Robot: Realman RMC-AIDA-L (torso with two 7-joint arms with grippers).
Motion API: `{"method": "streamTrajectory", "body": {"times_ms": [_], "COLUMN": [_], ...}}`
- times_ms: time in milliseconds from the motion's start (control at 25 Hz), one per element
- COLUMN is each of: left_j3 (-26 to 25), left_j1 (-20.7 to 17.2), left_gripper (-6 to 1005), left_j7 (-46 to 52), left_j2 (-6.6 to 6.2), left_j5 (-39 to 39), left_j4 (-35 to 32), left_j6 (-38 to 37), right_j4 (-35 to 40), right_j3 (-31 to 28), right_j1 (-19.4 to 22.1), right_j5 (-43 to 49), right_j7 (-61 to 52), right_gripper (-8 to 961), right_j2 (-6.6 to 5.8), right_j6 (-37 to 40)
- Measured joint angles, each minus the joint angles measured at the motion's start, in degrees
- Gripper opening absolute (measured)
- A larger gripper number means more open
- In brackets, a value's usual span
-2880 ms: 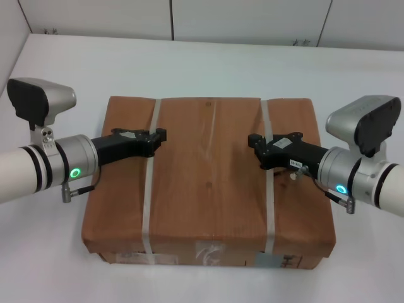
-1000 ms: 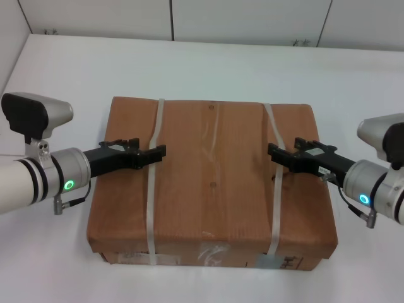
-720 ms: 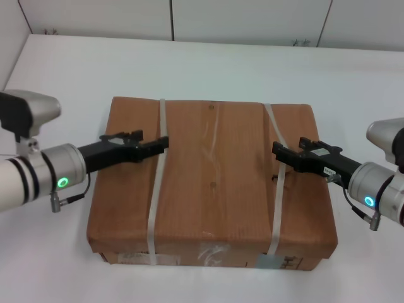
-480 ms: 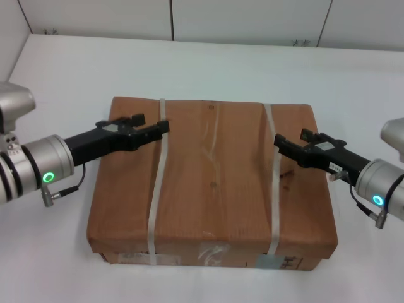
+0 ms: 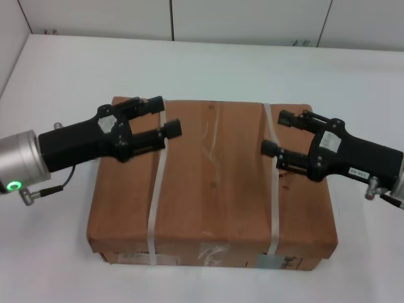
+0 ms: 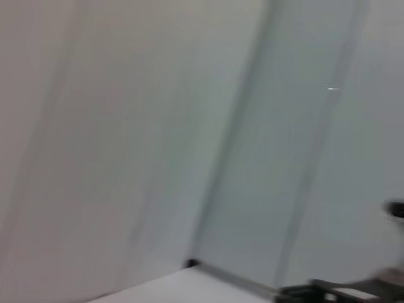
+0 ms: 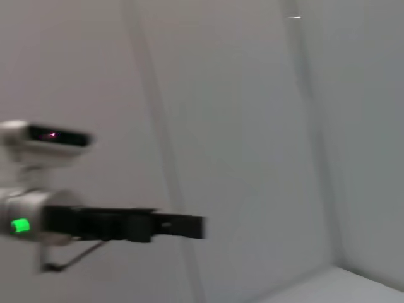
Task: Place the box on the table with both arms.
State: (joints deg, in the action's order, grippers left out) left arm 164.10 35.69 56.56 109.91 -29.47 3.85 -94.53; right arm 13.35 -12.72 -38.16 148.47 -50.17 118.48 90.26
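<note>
The box [image 5: 211, 189], large, flat and brown, lies flat on the white table [image 5: 221, 63]. Two whitish straps [image 5: 153, 189] run across it, and labels [image 5: 211, 255] show on its front edge. My left gripper [image 5: 165, 115] is open and empty, raised over the box's far left part by the left strap. My right gripper [image 5: 276, 132] is open and empty, raised over the right strap [image 5: 273, 208]. Neither holds the box. The right wrist view shows the left arm [image 7: 126, 224] side-on against a wall. The left wrist view shows a dark part of the right gripper [image 6: 341, 291].
The white tabletop extends well beyond the box on all sides. A pale wall with vertical panel seams [image 5: 172, 19] stands behind the table's far edge.
Both grippers have lifted off the box's top, come nearer the camera and turned so both fingers show spread. The box has stayed in place on the table.
</note>
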Motion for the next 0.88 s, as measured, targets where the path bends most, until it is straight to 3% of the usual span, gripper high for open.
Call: {"method": "streamTrajectory", "body": {"times_ms": [200, 880], "left_j3": [0.09, -0.45], "left_j1": [0.79, 1.11], "left_gripper": [763, 757], "left_j7": [-2.16, -2.37], "left_j2": [-0.31, 0.60], "left_j5": [3.83, 3.97], "left_j4": [1.32, 1.42], "left_j6": [-6.07, -5.79], "right_j4": [2.80, 1.97], "right_j3": [3.83, 3.87], "right_j1": [-1.71, -1.78], "right_j5": [-0.51, -2.66], "right_j7": [0.43, 2.89], "right_gripper": [778, 778], "right_j2": [-0.01, 0.35], "right_j6": [6.47, 7.16]}}
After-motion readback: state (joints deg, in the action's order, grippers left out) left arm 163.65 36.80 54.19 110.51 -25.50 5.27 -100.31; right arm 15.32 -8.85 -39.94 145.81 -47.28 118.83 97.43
